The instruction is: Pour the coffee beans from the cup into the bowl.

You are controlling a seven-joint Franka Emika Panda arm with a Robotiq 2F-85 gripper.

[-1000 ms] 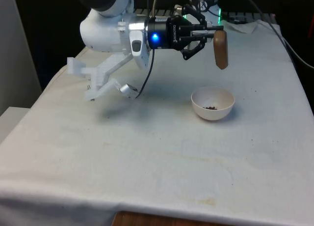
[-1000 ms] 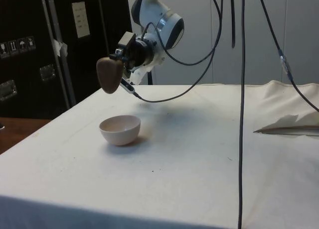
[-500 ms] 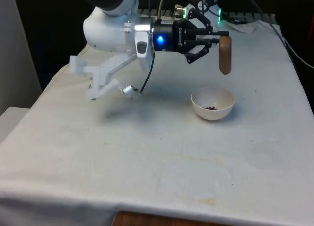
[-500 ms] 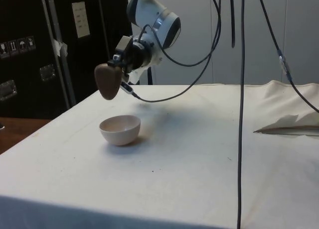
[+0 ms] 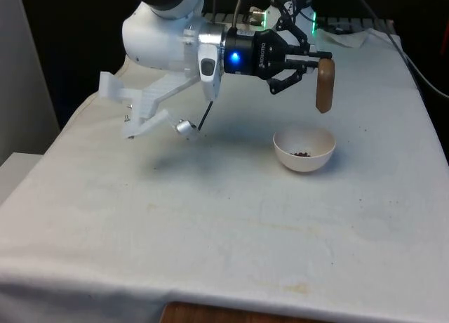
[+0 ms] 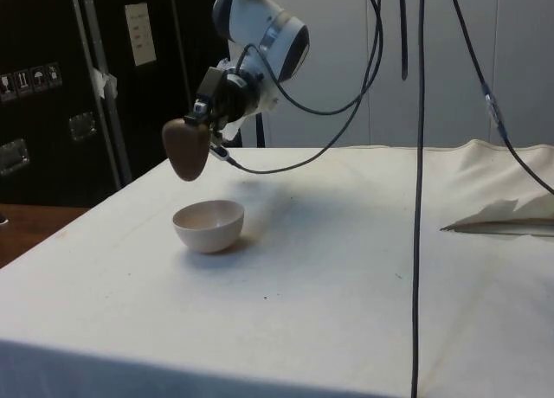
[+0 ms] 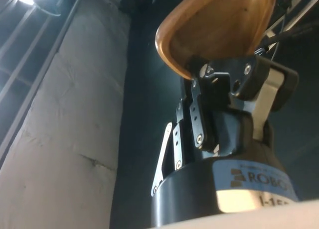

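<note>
Landmark: the bowl (image 5: pixel 304 149), pale, standing on the desk (image 5: pixel 210 218) under its white cloth.

We are holding the brown wooden cup (image 5: pixel 324 84) above the bowl, slightly toward the bowl's far rim in the front view. In the side view the cup (image 6: pixel 186 149) is hanging clear over the bowl (image 6: pixel 209 225), not touching it, with open air between the two. The cup is tipped over, its mouth turned sideways and down.

The gripper (image 5: pixel 313 55) is reaching out level from the arm and is clamped on the cup's rim; in the wrist view the fingers (image 7: pixel 227 79) are pinching the edge of the cup (image 7: pixel 219 27), one inside the wall and one outside as far as we can tell. The visible part of the cup's interior is looking bare there.

A small dark cluster of coffee beans (image 5: pixel 302 154) is lying in the bottom of the bowl. We are judging the pour to be largely done; whether any beans are left in the cup we cannot tell.

Handling notes: we are judging the cup to be rigid, light and smooth-walled, so a rim pinch can pivot or slip under tilt; firm pressure well down the wall is the safer hold. The bowl is looking light and free-standing, likely to skid on the cloth if the cup knocks it, so we are advising clearance above its rim. Beans are small and hard, and apt to bounce out if dropped from high up.
</note>
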